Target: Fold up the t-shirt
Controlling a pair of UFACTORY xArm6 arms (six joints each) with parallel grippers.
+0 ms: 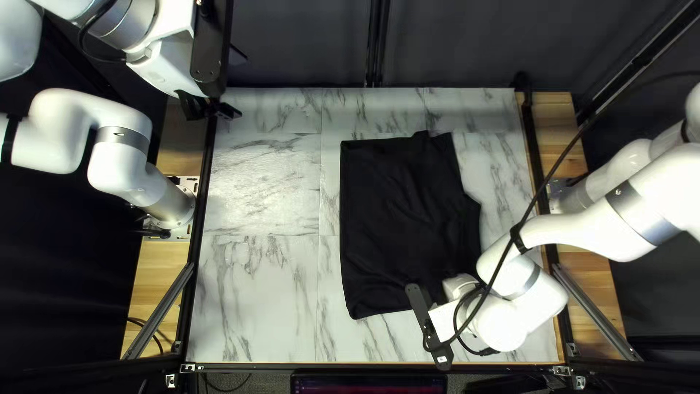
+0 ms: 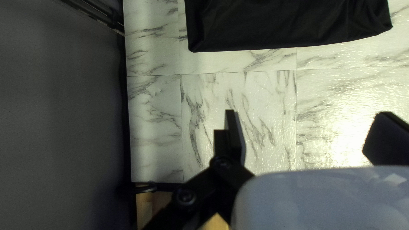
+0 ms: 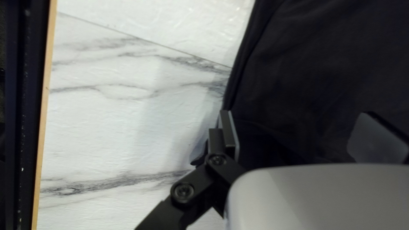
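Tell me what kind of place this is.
Probably a robot test or training cell: two arms' bases stand at either side of a marble-patterned table, a dark curtain hangs behind, and a black t-shirt lies on top.

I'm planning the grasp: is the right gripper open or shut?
Open: the right gripper's fingers stand wide apart, with black cloth showing between them.

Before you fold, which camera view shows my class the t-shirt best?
The top left view: it takes in most of the black t-shirt, though the right arm hides part. The left wrist view catches only a strip along one edge; the right wrist view, just a close-up part.
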